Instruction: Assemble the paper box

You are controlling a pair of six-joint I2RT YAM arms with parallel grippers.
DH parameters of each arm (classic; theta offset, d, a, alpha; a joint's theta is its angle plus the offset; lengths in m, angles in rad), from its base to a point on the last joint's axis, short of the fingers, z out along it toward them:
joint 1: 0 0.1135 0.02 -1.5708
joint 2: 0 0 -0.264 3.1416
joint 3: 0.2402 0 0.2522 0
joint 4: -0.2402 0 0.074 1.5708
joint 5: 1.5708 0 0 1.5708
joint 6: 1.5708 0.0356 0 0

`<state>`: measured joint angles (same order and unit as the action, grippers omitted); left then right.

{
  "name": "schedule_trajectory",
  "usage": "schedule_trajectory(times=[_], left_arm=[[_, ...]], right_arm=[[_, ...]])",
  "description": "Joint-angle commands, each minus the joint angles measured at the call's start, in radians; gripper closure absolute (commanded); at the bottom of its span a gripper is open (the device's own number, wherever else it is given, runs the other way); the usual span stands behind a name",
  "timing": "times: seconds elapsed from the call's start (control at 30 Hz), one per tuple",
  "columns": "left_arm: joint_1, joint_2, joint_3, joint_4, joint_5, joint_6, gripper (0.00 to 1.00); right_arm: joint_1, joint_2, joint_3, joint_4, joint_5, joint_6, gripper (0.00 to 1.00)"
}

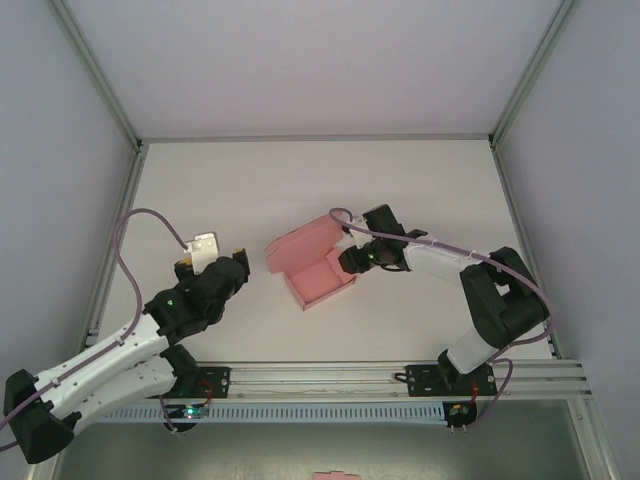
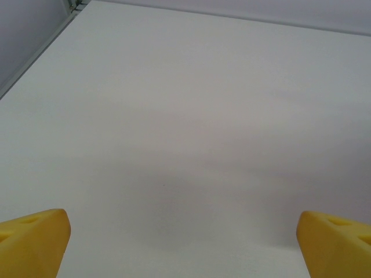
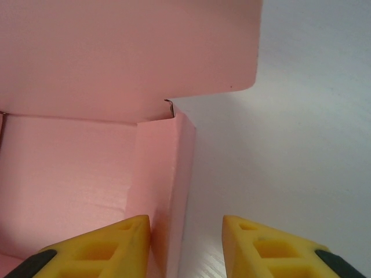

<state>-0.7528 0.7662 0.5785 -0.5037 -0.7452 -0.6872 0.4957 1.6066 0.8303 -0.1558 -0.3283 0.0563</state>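
Our right gripper (image 3: 185, 225) stands partway open, straddling one side wall of the paper box (image 1: 318, 270). In the right wrist view one yellow finger (image 3: 110, 246) sits inside the box, right against the inner face of that wall. The other finger (image 3: 266, 246) is outside over the bare table (image 1: 300, 180), with a clear strip of white between it and the card. The wall is between the jaws but not pinched, so we see nothing held.

Our left gripper (image 2: 185, 246) is spread as wide as it goes. Its two yellow fingertips (image 2: 32, 243) show at the bottom corners of the left wrist view, with plain white table between them. From above we see it well to the left of the box and closer to the left edge of the table, touching nothing.

The box lies about in the middle of the table, turned at an angle to the edges. It is a shallow pink tray with upright walls. Its lid flap (image 1: 303, 243) is open and rises from the tray's far side, towards the far edge. The right gripper meets the box on the side facing the right edge, near the corner where the lid joins the tray.
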Motion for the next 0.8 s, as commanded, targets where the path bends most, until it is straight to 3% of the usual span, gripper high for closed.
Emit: schedule_trajectory(times=[0.0, 0.13, 0.33, 0.57, 0.7, 0.77], left_arm=[[0.015, -0.036, -0.015, -0.03, -0.055, -0.055, 0.0], [0.02, -0.067, -0.031, -0.021, -0.047, -0.057, 0.0], [0.024, -0.059, -0.035, -0.001, -0.024, -0.055, 0.0], [0.041, -0.038, -0.032, -0.026, 0.0, -0.084, 0.0], [0.046, -0.067, -0.038, -0.025, 0.006, -0.08, 0.0], [0.046, -0.082, -0.045, -0.009, 0.016, -0.071, 0.0]], right_arm=[[0.02, 0.036, 0.014, -0.03, 0.037, 0.02, 0.63], [0.054, 0.038, 0.006, -0.033, 0.076, 0.025, 0.65], [0.067, 0.027, -0.003, -0.048, 0.174, 0.06, 0.83], [0.15, 0.141, 0.083, -0.134, 0.296, 0.065, 0.8], [0.164, 0.127, 0.08, -0.143, 0.413, 0.092, 0.99], [0.164, 0.092, 0.068, -0.135, 0.439, 0.079, 1.0]])
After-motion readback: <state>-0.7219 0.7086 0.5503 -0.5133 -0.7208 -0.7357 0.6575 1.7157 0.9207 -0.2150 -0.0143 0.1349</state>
